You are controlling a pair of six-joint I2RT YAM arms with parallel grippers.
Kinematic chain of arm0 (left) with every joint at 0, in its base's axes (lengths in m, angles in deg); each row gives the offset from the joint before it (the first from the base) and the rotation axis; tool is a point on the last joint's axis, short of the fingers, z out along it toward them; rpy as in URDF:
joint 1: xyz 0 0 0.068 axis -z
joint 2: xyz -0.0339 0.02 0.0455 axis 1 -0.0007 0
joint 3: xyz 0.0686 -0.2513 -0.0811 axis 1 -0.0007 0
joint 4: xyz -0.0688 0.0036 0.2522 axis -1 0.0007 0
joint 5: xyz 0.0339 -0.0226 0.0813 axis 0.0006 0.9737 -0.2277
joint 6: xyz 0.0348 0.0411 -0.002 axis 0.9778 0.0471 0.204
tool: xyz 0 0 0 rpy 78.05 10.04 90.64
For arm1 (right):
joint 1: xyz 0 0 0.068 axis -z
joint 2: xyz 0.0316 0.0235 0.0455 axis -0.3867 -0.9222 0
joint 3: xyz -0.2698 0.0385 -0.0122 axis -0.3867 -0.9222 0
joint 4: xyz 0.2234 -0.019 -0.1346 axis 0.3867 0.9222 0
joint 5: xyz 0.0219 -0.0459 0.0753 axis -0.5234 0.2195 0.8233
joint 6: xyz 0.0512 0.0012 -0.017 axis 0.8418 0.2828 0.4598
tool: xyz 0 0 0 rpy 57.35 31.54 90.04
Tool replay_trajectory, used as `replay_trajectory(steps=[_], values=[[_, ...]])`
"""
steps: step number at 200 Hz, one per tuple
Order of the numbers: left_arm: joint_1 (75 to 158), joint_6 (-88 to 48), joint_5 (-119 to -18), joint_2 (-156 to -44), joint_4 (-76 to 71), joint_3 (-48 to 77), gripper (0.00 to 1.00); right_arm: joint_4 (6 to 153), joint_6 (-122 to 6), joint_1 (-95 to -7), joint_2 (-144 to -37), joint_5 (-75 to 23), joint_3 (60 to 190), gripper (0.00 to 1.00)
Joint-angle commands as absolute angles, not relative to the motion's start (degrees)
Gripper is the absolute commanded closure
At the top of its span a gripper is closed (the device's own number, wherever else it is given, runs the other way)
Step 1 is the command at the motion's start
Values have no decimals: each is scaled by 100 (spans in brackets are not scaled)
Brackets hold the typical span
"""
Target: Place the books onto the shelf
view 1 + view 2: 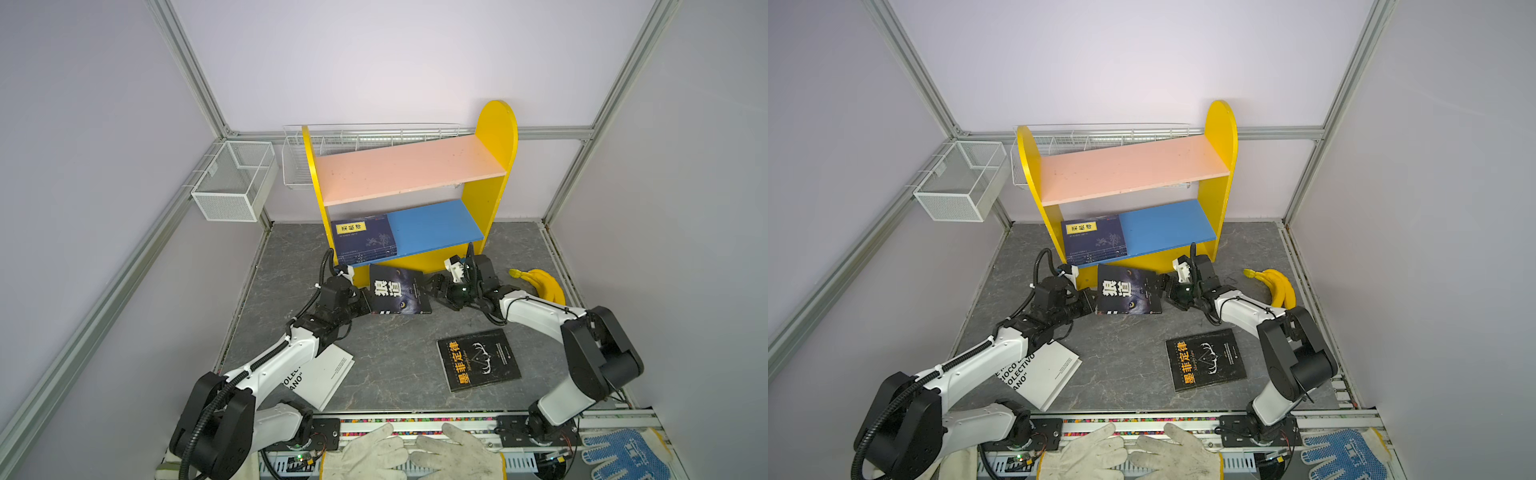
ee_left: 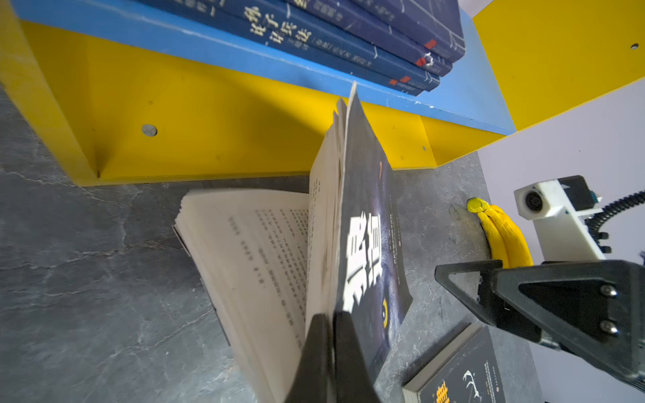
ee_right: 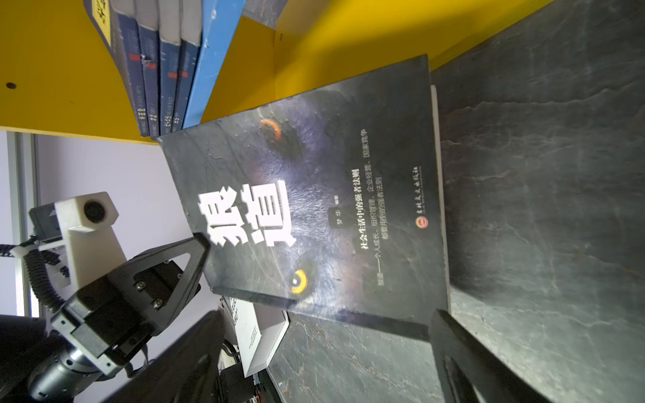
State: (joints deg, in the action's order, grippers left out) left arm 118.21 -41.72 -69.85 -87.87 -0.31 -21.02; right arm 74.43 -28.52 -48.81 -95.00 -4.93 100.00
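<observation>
A black book with a wolf's eyes [image 1: 397, 291] [image 1: 1125, 291] is lifted off the table in front of the shelf [image 1: 494, 166]. My left gripper [image 1: 368, 301] [image 2: 331, 317] is shut on its front cover and a few pages, and the remaining pages [image 2: 251, 244] hang open. At the book's other edge my right gripper [image 1: 432, 289] [image 3: 326, 314] stands open, its fingers apart from the cover [image 3: 314, 195]. Several navy books [image 1: 365, 239] [image 2: 349, 35] lie stacked on the blue lower board [image 1: 436, 226]. A second black book [image 1: 478, 359] and a white book [image 1: 324, 374] lie flat on the table.
A yellow banana bunch [image 1: 544, 282] lies right of the shelf, behind my right arm. A white mesh basket [image 1: 235, 180] hangs on the left wall, and a long wire basket [image 1: 374, 137] runs behind the shelf. Work gloves [image 1: 415, 453] rest on the front rail.
</observation>
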Motion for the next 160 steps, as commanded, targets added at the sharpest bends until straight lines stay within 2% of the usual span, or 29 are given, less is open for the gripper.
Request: replay_trajectory(steps=[1,63,106,160], values=[[11835,-4326,-6852,-8732,-102,-1725,100,7455,-2387,-4877,-9296,-343,9611,4],[11835,-4503,-6828,-8733,-80,-1614,100,5999,-1005,-5209,-9246,-419,8847,2],[11835,-4566,-6800,-8642,-48,-1657,100,3588,191,-5312,-10057,-487,8438,6],[11843,-4606,-6814,-8560,44,-1693,100,1474,1048,-5469,-11118,-913,8127,15]])
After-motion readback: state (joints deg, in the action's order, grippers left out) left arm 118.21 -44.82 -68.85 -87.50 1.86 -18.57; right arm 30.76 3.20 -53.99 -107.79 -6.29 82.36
